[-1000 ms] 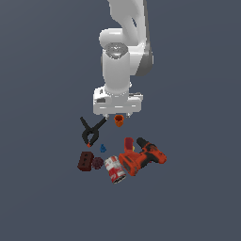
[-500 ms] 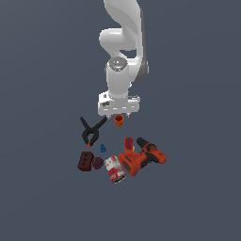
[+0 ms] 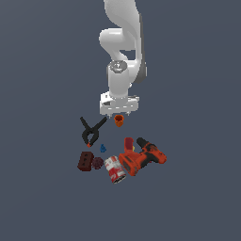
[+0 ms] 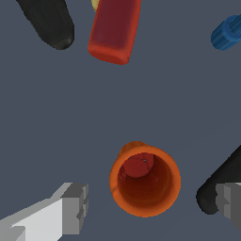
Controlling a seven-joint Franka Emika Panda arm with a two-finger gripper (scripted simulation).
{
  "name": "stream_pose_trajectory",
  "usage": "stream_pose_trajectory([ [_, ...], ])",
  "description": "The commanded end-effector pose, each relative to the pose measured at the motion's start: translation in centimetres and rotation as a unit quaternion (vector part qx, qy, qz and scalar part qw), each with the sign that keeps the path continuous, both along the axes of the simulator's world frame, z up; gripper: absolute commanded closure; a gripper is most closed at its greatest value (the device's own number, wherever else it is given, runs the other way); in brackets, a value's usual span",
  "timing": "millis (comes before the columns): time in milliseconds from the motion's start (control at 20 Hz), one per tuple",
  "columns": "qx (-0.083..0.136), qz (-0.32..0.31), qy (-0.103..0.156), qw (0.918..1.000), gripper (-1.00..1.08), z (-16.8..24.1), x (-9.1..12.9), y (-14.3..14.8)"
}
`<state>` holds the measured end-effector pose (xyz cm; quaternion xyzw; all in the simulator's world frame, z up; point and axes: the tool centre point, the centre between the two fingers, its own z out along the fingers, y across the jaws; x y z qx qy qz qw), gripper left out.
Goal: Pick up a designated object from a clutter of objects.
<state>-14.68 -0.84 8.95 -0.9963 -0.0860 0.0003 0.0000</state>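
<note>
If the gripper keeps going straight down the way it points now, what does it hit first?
Most likely the small orange cup. In the wrist view its open mouth faces up between the open gripper's fingers, which look set to pass either side of the rim. How far above it the gripper is remains unclear.

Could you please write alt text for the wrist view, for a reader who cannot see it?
A small orange cup stands upright on a dark grey floor, seen from straight above, between the two grey fingertips of an open gripper that do not touch it. Farther off are a red drill part, a black handle and a small blue piece.
</note>
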Motion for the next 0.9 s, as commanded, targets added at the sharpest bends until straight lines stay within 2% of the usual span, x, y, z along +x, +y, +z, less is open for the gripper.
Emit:
stream_pose_trajectory([
  [0,0.0,0.001,0.0,1.0,-0.92,-0.1,-0.2,0.0],
  [350,0.0,0.0,0.0,1.0,-0.92,-0.8,-0.1,0.0],
  [850,0.0,0.001,0.0,1.0,-0.92,-4.3,-0.3,0.0],
])
